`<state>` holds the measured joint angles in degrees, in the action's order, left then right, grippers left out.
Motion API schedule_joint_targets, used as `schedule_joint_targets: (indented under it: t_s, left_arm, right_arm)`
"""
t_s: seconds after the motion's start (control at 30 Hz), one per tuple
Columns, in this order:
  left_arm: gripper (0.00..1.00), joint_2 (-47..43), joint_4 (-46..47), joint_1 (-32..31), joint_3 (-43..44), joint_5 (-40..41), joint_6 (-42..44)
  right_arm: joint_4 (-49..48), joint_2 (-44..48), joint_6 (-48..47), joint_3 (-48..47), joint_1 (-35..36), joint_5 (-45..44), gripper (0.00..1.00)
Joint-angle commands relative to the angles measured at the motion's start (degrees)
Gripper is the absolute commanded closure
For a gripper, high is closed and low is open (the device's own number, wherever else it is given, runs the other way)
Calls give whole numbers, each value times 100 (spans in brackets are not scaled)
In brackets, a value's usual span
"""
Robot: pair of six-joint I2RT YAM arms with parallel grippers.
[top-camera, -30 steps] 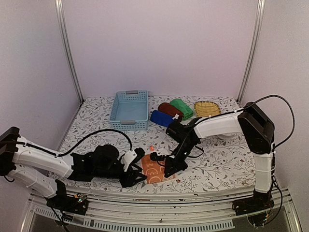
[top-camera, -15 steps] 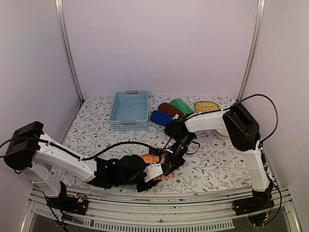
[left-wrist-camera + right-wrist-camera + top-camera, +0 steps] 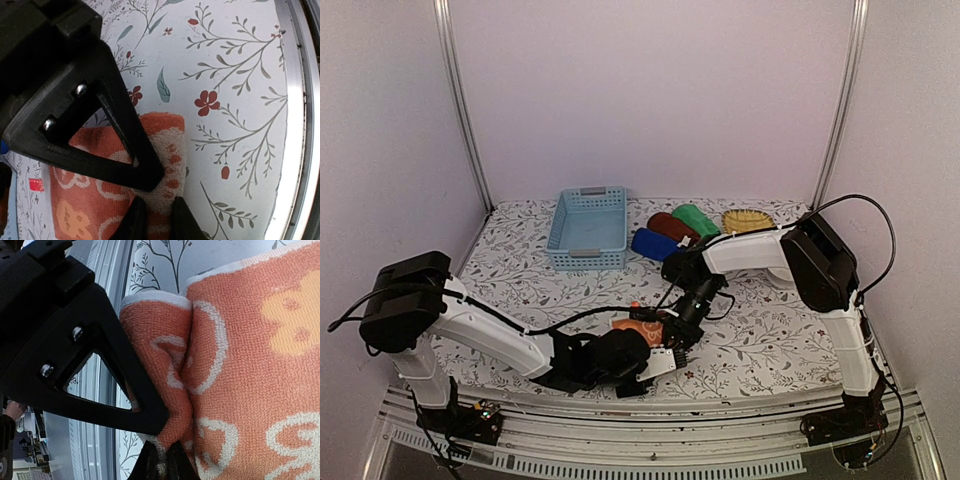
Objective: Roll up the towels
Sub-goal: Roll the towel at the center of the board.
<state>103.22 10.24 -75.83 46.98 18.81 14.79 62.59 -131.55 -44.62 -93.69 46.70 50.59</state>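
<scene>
orange patterned terry towel is half rolled, my left gripper and right gripper both clamped on it, while dark blue cloth roll, maroon roll and green roll look done.

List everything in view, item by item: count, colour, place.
orange towel: one, orange with white pattern, table's near edge
dark blue towel: one, rolled, right of basket
maroon towel: one, behind the dark blue one
green towel: one, beside the maroon one
basket: one, light blue, far side
wicker tray: one, yellow, far right
table: one, floral cover
left gripper: black, pinching orange towel
right gripper: black, pinching orange towel
</scene>
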Motion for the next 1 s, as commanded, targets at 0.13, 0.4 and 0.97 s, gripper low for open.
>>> schedule_joint_targets:
  t_s: [0.13,0.4,0.97]
  left_arm:
    - [94,81,-240,-65,-80,151,-124]
    - [95,-85,48,-81,-69,69,118]
    - [96,-302,-860,-46,64,-894,-1199]
  right_arm:
    - [737,615,-690,-294,-245,555,67]
    - [-207,54,370,-674,-407,188,73]
    - [-1140,-68,1578,71,-715,-1305,79]
